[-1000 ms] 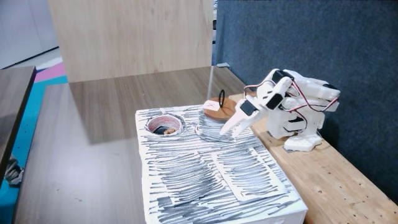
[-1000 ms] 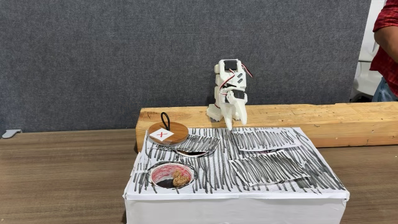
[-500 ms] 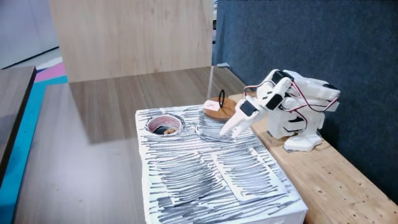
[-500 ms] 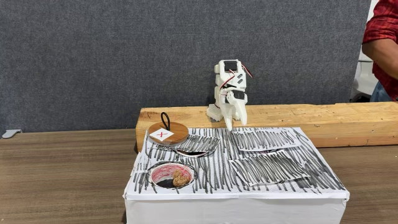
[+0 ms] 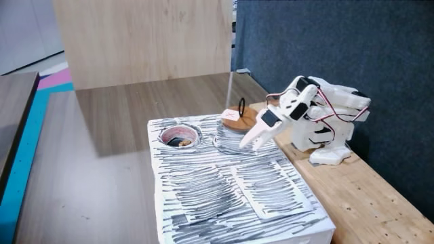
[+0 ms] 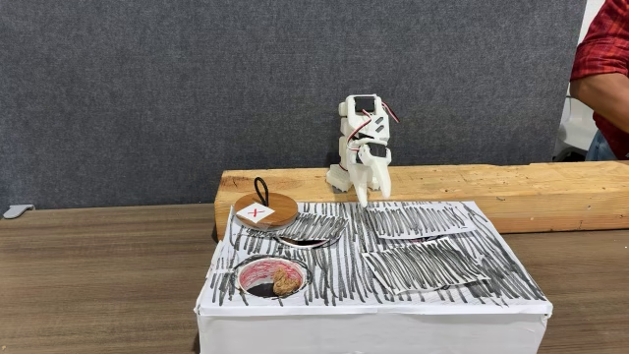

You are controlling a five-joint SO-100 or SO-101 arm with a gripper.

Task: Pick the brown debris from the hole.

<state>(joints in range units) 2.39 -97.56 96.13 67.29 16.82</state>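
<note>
Both fixed views are showing a white box (image 6: 432, 295) scribbled with black stripes, sitting on a dark wooden table (image 6: 98, 285), with a thick wooden beam (image 6: 531, 187) lying just behind it. The small white arm (image 6: 360, 128) is standing on that beam and leaning down over the box's back edge, its claw (image 6: 366, 197) pointing at the striped top near a grey-scribbled ring (image 6: 305, 231); from where I'm looking the fingers seem about half open and are gripping nothing, though I cannot tell for sure how far apart they are. The brown debris (image 6: 285, 282) is lying inside the hole (image 6: 270, 276), against the right side of its pinkish rim in the front-on view, well apart from the claw. A round wooden disc (image 6: 266, 209) with a black loop handle is resting on the box, partly over the ring. A person's arm in a red sleeve (image 6: 601, 54) is showing at the right edge
</note>
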